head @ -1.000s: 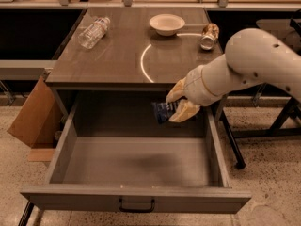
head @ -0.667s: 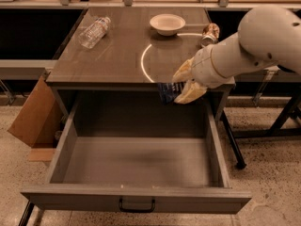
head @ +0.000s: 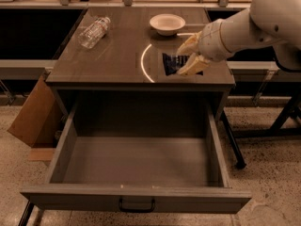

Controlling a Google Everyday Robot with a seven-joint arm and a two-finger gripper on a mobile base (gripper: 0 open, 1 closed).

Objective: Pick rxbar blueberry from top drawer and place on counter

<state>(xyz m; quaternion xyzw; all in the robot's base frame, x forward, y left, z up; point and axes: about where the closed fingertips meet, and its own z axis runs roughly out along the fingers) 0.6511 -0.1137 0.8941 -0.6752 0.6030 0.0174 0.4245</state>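
The rxbar blueberry (head: 170, 63) is a dark navy wrapper held in my gripper (head: 184, 58) over the right front part of the counter (head: 117, 55), inside the pale arc line (head: 143, 65). The gripper's tan fingers (head: 193, 66) are shut on the bar's right end, and the bar is several centimetres above the counter surface. The white arm reaches in from the upper right. The top drawer (head: 136, 199) stands pulled fully open below the counter, and its grey inside is bare. Its black handle (head: 137, 205) is at the front middle.
A clear plastic bottle (head: 94, 31) lies on the counter's back left. A white bowl (head: 167, 23) sits at the back middle. A cardboard box (head: 33, 117) leans at the left of the drawer. Black table legs (head: 277, 121) stand at the right.
The gripper has lifted the bar out of the drawer, moved it up and back, and now holds it over the counter by the arc line.
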